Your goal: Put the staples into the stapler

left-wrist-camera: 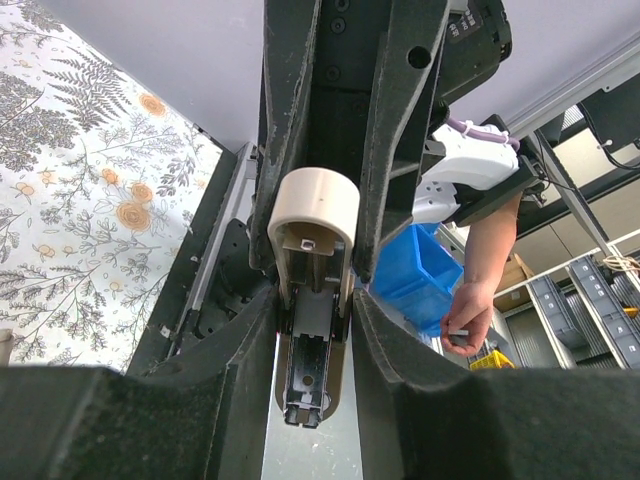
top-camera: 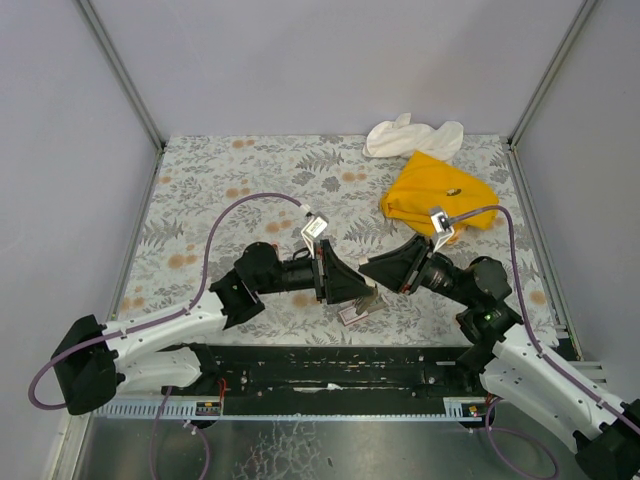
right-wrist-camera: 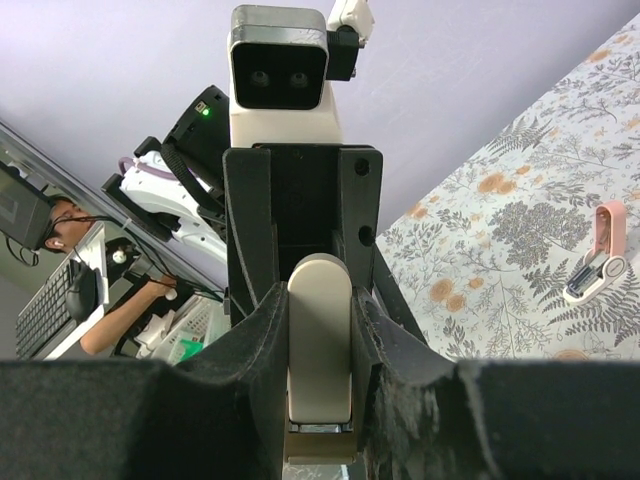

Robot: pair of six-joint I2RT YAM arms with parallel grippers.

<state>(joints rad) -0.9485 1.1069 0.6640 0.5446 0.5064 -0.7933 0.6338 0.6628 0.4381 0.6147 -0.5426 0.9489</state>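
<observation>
The staples [top-camera: 355, 313] are down on the floral table [top-camera: 220, 180], a small pink box lying flat near its front edge, just on the near side of where the two arms meet. Nothing is touching it. From the right wrist another pink thing shows off to the side [right-wrist-camera: 598, 255], with metal parts at its lower end, well clear of the fingers.

Just above it, the stapler [left-wrist-camera: 315, 290] hangs between both arms. It's a beige body with a rounded end, and its open grey channel faces the left wrist camera. The left gripper [left-wrist-camera: 313, 305] has its fingers pressed against both flanks of the stapler. The right gripper [right-wrist-camera: 320, 300] comes in from the opposite side, its two pads hugging the same beige body [right-wrist-camera: 320, 345]. From overhead, the two grippers [top-camera: 345, 280] [top-camera: 385, 272] are nose to nose over the table.

Further back on the right lies a yellow cloth [top-camera: 435, 190], crumpled, and just behind it a white cloth [top-camera: 410, 135] against the far edge.
</observation>
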